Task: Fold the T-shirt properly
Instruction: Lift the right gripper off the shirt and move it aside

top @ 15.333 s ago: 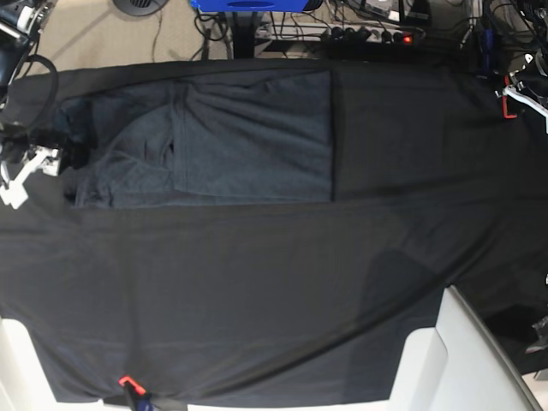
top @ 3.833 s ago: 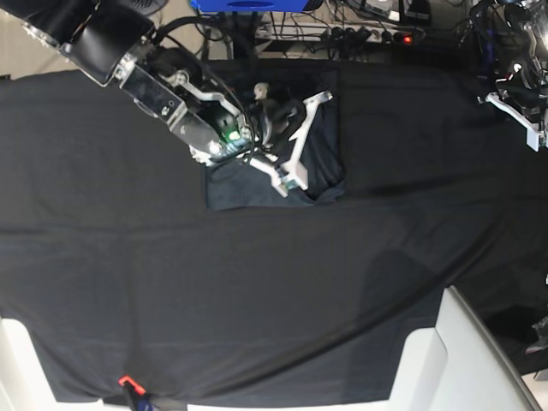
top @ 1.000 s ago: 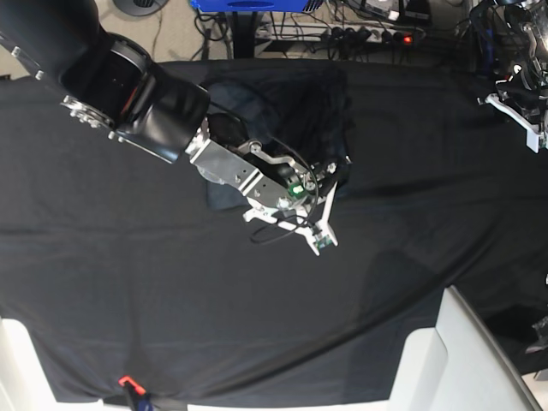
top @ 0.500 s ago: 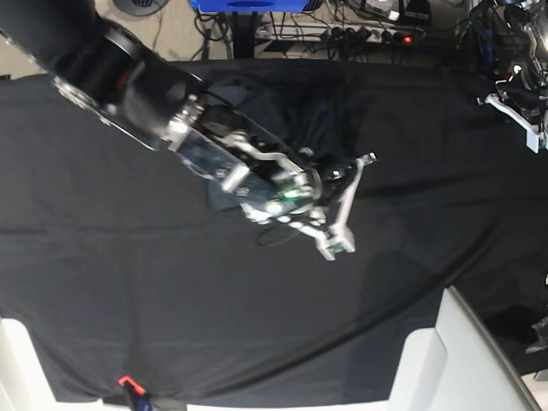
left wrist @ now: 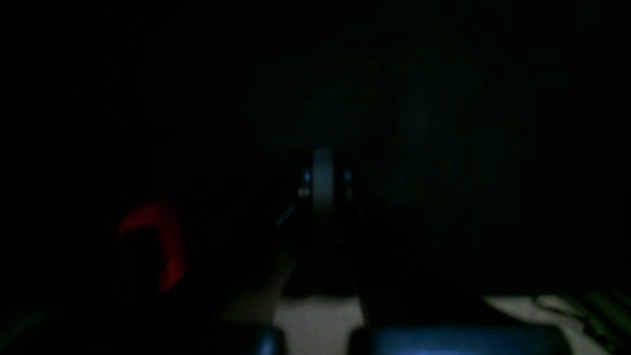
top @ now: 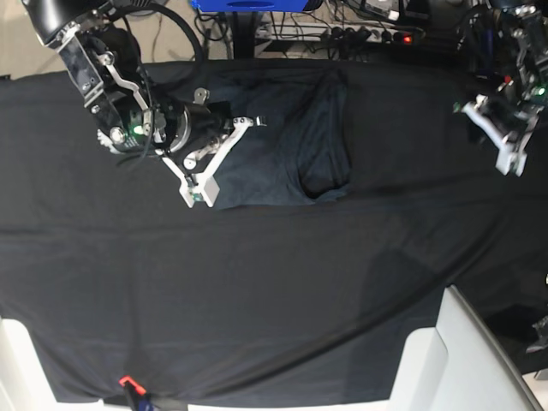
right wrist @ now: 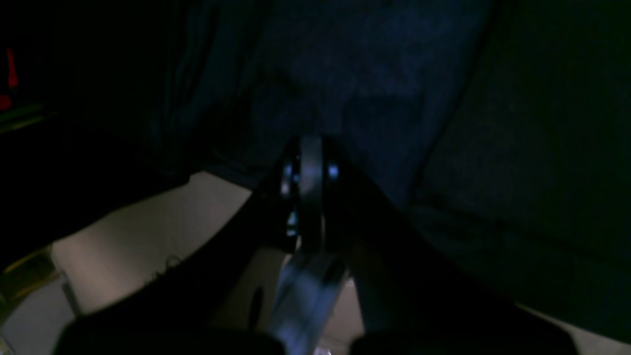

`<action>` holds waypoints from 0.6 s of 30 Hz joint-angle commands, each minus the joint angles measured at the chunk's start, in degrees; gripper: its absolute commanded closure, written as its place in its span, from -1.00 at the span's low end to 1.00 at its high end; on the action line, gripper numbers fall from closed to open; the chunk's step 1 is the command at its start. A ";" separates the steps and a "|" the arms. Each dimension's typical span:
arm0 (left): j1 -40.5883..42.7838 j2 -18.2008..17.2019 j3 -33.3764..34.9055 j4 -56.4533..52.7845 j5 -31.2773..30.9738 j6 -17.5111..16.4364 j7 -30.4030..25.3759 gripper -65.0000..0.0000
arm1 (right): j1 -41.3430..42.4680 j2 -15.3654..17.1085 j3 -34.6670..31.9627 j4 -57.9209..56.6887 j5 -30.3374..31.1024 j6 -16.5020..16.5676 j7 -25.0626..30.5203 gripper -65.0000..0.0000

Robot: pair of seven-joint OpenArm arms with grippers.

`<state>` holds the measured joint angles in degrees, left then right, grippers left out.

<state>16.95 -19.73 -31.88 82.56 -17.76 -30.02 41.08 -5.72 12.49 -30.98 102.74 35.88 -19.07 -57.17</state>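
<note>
Dark navy blue, the T-shirt (top: 282, 137) lies at the far middle of the black cloth (top: 274, 282), already brought together into a rough block. Its right edge is not tidy: a flap there bulges and curls near the lower corner. The right gripper (top: 205, 167) hovers over the left part of the shirt with its jaws closed, and I see no fabric between them in the wrist view. The left gripper (top: 505, 141) is well apart at the far right of the table, also closed and empty. I judge that a fold is just finished and the shirt is being tidied. The next move probably calls for flattening or tucking that curled flap, with an opened gripper.
</note>
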 commanded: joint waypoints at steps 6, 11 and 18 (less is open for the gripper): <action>-1.79 -1.07 0.71 1.17 0.40 0.53 -0.42 1.00 | -2.77 1.53 -0.09 0.07 0.74 0.30 3.76 1.00; -1.79 -1.42 0.71 1.17 0.40 0.44 -0.42 1.00 | -4.61 1.35 -0.18 0.07 0.74 0.30 3.94 1.00; -1.79 -1.59 0.27 1.08 0.40 0.44 -0.42 1.00 | -6.20 1.62 0.26 -1.60 0.65 0.30 4.64 1.00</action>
<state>15.40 -20.18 -31.09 82.87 -16.88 -29.43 41.36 -12.14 13.98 -30.96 100.44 36.03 -19.05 -52.88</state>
